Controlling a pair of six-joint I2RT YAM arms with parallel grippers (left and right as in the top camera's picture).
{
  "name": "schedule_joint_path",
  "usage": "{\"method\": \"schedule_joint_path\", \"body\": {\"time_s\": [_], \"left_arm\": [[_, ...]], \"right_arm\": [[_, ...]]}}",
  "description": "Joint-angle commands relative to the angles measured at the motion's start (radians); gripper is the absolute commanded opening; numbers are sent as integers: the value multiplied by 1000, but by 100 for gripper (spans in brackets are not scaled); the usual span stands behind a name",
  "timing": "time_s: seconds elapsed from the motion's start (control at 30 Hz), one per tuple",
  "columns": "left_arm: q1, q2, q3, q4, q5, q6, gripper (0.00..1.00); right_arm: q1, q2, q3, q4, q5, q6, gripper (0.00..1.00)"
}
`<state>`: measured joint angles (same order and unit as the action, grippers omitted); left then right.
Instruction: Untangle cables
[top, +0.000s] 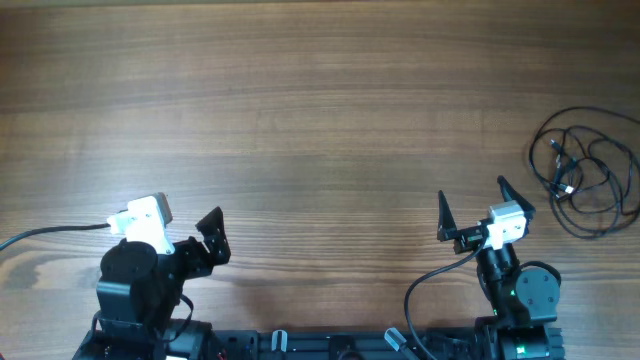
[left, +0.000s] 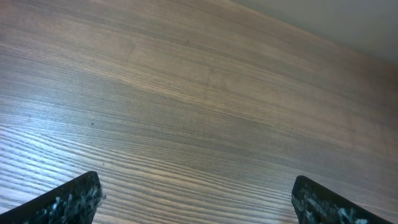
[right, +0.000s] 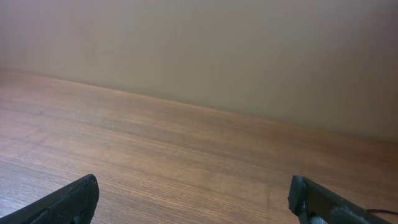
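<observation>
The cables (top: 585, 172) are a loose tangle of thin black cords with small silvery plug ends. They lie at the far right of the table in the overhead view. My right gripper (top: 475, 207) is open and empty, to the left of the tangle and nearer the front, apart from it. My left gripper (top: 214, 238) is open and empty at the front left, far from the cables. The left wrist view shows its open jaws (left: 196, 204) over bare wood. The right wrist view shows open jaws (right: 194, 202) over bare wood, and a bit of the tangle's black cord at the right edge.
The wooden table (top: 320, 120) fills the overhead view. A thicker black cable (top: 50, 233) runs from the left edge to the left arm. Both arm bases stand at the front edge. A pale wall (right: 199, 50) rises behind the table's far edge.
</observation>
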<state>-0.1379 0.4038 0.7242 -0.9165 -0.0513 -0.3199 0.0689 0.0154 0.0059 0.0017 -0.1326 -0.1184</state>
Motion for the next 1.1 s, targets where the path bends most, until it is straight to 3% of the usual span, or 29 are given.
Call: {"method": "schedule_joint_path", "body": {"time_s": [0.0, 0.27, 0.4, 0.47, 0.7, 0.87, 1.0, 1.07], "left_arm": [[3, -5, -8, 2, 9, -3, 100], [15, -24, -9, -42, 33, -3, 100], [104, -110, -90, 58, 47, -2, 100], [127, -166, -161, 138, 61, -2, 100], [145, -363, -499, 629, 108, -2, 100], [145, -401, -636, 920, 114, 4, 100], [145, -401, -692, 1059, 125, 104, 100], [145, -401, -719, 1053, 155, 161, 100]], "right_arm": [[4, -12, -1, 5, 16, -13, 100], [4, -12, -1, 5, 16, -13, 100], [4, -12, -1, 5, 16, -13, 100], [4, -12, -1, 5, 16, -13, 100], [4, -11, -1, 5, 16, -13, 100], [4, -11, -1, 5, 16, -13, 100], [4, -11, -1, 5, 16, -13, 100], [4, -11, -1, 5, 16, -13, 100]]}}
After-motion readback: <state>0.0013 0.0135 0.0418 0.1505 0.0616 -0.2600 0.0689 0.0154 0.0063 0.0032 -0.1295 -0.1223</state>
